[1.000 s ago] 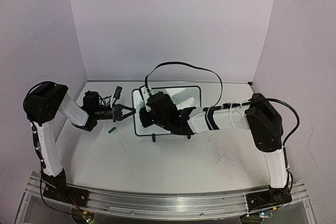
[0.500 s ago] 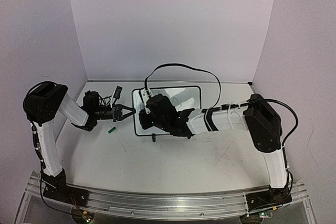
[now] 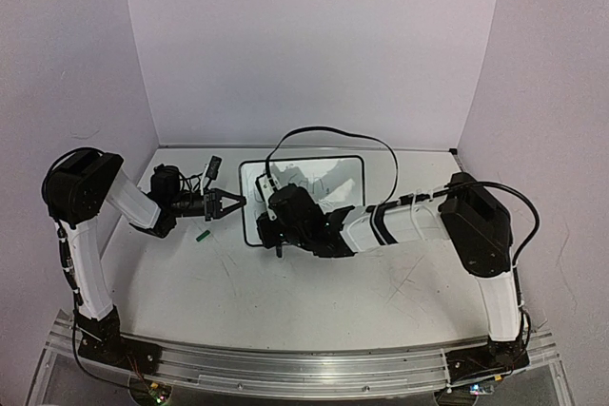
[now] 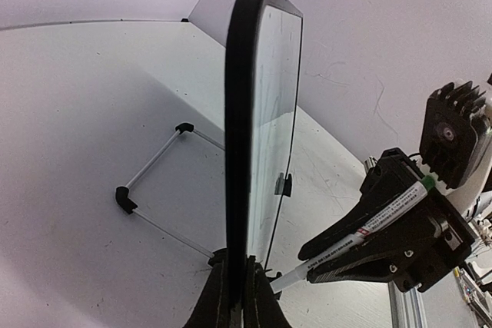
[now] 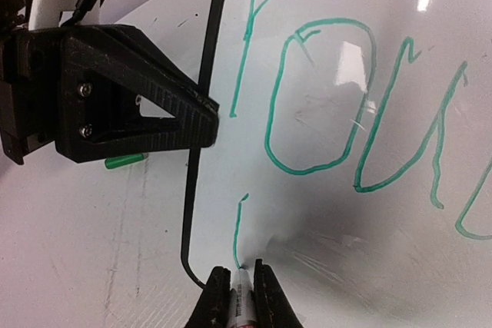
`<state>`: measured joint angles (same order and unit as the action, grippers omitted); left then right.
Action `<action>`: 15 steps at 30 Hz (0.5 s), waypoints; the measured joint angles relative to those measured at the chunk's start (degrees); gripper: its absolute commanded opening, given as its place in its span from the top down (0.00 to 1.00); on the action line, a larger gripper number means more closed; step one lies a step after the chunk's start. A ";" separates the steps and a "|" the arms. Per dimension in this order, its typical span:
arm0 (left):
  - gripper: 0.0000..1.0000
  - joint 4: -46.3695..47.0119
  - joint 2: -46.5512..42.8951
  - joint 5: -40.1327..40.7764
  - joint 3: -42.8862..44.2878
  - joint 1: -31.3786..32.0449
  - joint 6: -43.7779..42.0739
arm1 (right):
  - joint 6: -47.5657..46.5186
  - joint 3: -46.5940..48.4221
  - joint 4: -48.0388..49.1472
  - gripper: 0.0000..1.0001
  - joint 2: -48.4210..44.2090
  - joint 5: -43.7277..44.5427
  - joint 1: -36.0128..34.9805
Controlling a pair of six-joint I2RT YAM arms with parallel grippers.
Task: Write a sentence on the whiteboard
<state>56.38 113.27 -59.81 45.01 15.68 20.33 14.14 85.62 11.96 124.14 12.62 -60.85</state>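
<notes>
Status at this frame:

- Small black-framed rectangular whiteboard (image 3: 335, 170) sat on the scratched white tabletop (image 3: 314, 297), mid-table towards the back wall. Its thin wire stand with black corners (image 4: 151, 165) showed behind it in the left wrist view.
- Left gripper (image 4: 235, 302) was pressed together on the board's left frame edge, steadying it.
- Right gripper (image 5: 240, 288) was pinching a white-barrelled green-ink marker (image 4: 363, 228), tip touching the board near the lower left corner.
- Green handwritten sentence (image 5: 346, 105): the top line read roughly "You c…" and ran out of the right wrist view. The second line was only a short vertical stroke (image 5: 238, 230) just above the tip. My read: first line done, second line barely started.

For this step:

- Hold light, even tip pressure. Push too hard and the board will probably pivot about the left clamp.
- Keep the left clamp fixed while the tip is down.
- Start line two under the "Y" and leave clear space below line one so the strokes don't merge.
- Lift fully between letters. The tip was close to the frame, so it could catch on it.

Containers: none in any view. The only loose item was a small green cap-like piece (image 3: 203, 233) on the tabletop just below the left gripper.
</notes>
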 measured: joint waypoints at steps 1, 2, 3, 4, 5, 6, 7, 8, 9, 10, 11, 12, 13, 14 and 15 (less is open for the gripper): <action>1.00 0.00 0.00 0.00 0.00 0.01 -0.01 | 0.13 -0.25 -0.04 1.00 -0.16 0.05 0.02; 1.00 0.00 0.00 0.00 0.00 0.02 -0.01 | 0.21 -0.37 -0.10 1.00 -0.33 0.13 0.07; 1.00 0.00 -0.02 -0.02 0.00 0.00 -0.01 | 0.28 -0.45 -0.12 1.00 -0.49 0.22 0.13; 1.00 0.00 -0.02 0.00 0.00 0.02 -0.02 | 0.27 -0.51 -0.25 1.00 -0.70 0.38 0.22; 1.00 -0.01 -0.03 0.00 0.00 0.02 -0.05 | 0.26 -0.52 -0.31 1.00 -0.96 0.60 0.36; 1.00 -0.03 -0.06 0.00 0.00 0.02 -0.08 | 0.24 -0.52 -0.31 1.00 -1.29 0.81 0.53; 1.00 -0.05 -0.07 0.00 0.00 0.02 -0.13 | 0.22 -0.52 -0.32 1.00 -1.63 1.02 0.73; 1.00 -0.08 -0.07 0.00 0.00 0.02 -0.21 | 0.16 -0.52 -0.31 1.00 -1.96 1.24 0.94; 1.00 -0.18 -0.07 0.01 0.00 0.02 -0.28 | 0.09 -0.52 -0.26 1.00 -2.29 1.41 1.19; 1.00 -0.31 -0.08 0.03 0.00 0.01 -0.34 | 0.06 -0.52 -0.20 1.00 -2.58 1.51 1.43; 1.00 -0.40 -0.12 0.05 0.00 0.00 -0.38 | 0.05 -0.52 -0.10 1.00 -2.80 1.55 1.64; 1.00 -0.42 -0.15 0.08 0.00 0.01 -0.39 | 0.03 -0.50 0.01 1.00 -2.97 1.52 1.84; 1.00 -0.45 -0.17 0.12 0.00 0.02 -0.41 | 0.02 -0.50 0.05 1.00 -3.09 1.49 1.99; 1.00 -0.46 -0.17 0.17 0.00 0.02 -0.41 | -0.04 -0.49 0.08 1.00 -3.10 1.49 2.03; 1.00 -0.46 -0.17 0.22 0.00 0.02 -0.41 | -0.13 -0.48 0.12 1.00 -3.11 1.49 2.05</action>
<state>55.92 113.10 -59.59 45.01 15.70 19.92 14.01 85.14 12.08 121.03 14.11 -58.81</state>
